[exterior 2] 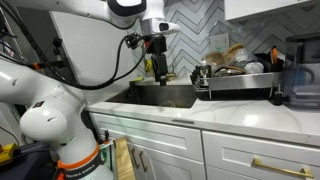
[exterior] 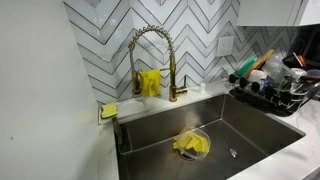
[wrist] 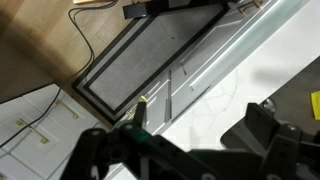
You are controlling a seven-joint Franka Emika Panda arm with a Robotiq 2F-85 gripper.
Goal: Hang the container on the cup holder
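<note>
My gripper [exterior 2: 154,70] hangs from the white arm above the counter's front edge, well away from the gold faucet. In the wrist view its two dark fingers stand wide apart [wrist: 200,128] with only white countertop between them, so it is open and empty. A pale, translucent roundish piece [exterior: 259,76] sits among the things in the black dish rack [exterior: 270,98]; I cannot tell for sure that it is the container. The rack also shows in an exterior view [exterior 2: 236,82]. I cannot make out a separate cup holder.
A gold spring faucet [exterior: 150,50] stands behind the steel sink [exterior: 255,125]. A clear bowl with a yellow cloth [exterior: 191,144] lies in the basin. A yellow sponge [exterior: 108,110] rests at the sink's corner. The wrist view shows white cabinets [wrist: 150,70].
</note>
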